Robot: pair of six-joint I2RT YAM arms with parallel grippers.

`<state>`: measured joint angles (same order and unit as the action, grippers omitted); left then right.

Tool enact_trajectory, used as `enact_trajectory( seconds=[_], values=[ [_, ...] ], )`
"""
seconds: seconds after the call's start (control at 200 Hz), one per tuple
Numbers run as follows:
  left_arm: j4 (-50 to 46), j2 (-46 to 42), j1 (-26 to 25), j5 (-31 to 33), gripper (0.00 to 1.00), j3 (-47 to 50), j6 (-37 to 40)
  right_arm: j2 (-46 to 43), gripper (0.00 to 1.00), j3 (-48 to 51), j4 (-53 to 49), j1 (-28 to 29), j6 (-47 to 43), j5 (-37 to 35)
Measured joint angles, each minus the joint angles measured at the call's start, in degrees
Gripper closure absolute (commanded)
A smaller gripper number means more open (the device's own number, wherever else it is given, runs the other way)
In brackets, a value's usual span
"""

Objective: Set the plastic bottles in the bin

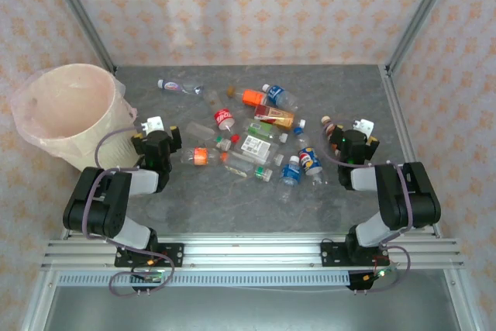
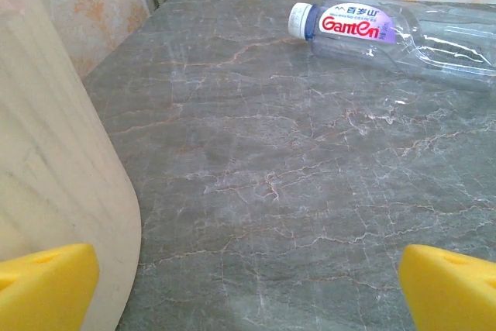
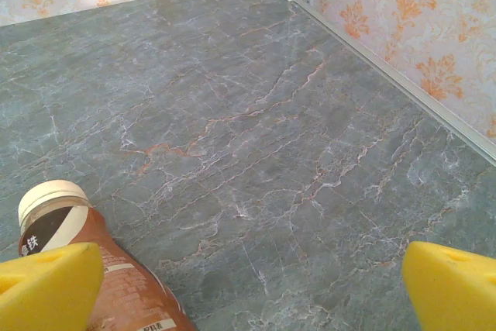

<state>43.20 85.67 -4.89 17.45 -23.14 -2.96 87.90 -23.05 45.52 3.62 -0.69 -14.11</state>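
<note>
Several plastic bottles (image 1: 260, 141) lie scattered across the middle of the grey marble table. The bin (image 1: 70, 114), beige with a pinkish bag over its rim, stands at the far left. My left gripper (image 1: 158, 132) hovers beside it and is open, with nothing between its yellow pads (image 2: 46, 284). The bin's wall (image 2: 46, 160) is just to its left, and a clear Ganten bottle (image 2: 387, 32) lies ahead. My right gripper (image 1: 354, 136) is open too. A brown bottle with a cream cap (image 3: 116, 284) lies beside its left pad (image 3: 50, 288).
Metal frame posts and patterned walls close in the table (image 1: 232, 207) on three sides. A rail (image 3: 403, 83) runs along the right edge. Bare table lies in front of both arm bases.
</note>
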Motion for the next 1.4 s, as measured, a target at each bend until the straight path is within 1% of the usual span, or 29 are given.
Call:
enact_trajectory(
  seconds=[0.981, 1.041, 1.166, 1.251, 1.316, 1.401],
  values=[
    [-0.61, -0.26, -0.02, -0.07, 0.0, -0.09, 0.15, -0.72, 0.01, 0.11, -0.39, 0.0, -0.02, 0.24],
    [-3.65, -1.25, -0.46, 0.24, 0.0, -0.98, 0.5, -3.43, 0.01, 0.2, -2.58, 0.0, -0.02, 0.52],
    [-11.26, -5.62, -1.88, 1.49, 0.0, -5.09, 1.03, -14.21, 0.01, -0.2, -8.66, -0.02, 0.02, 0.61],
    [-16.2, -8.98, -2.67, 2.71, 0.0, -8.55, 0.74, -20.46, 0.01, -2.25, -13.46, -0.02, 1.27, 0.11],
    [-20.7, -10.62, -3.32, 3.41, 0.0, -12.2, -0.63, -23.06, 0.01, -5.51, -19.02, -0.13, 3.52, -0.63],
    [-25.79, -11.08, -4.24, 4.48, 0.0, -16.55, -3.02, -23.71, 0.01, -10.97, -27.63, -0.59, 6.91, -0.9]
  ],
)
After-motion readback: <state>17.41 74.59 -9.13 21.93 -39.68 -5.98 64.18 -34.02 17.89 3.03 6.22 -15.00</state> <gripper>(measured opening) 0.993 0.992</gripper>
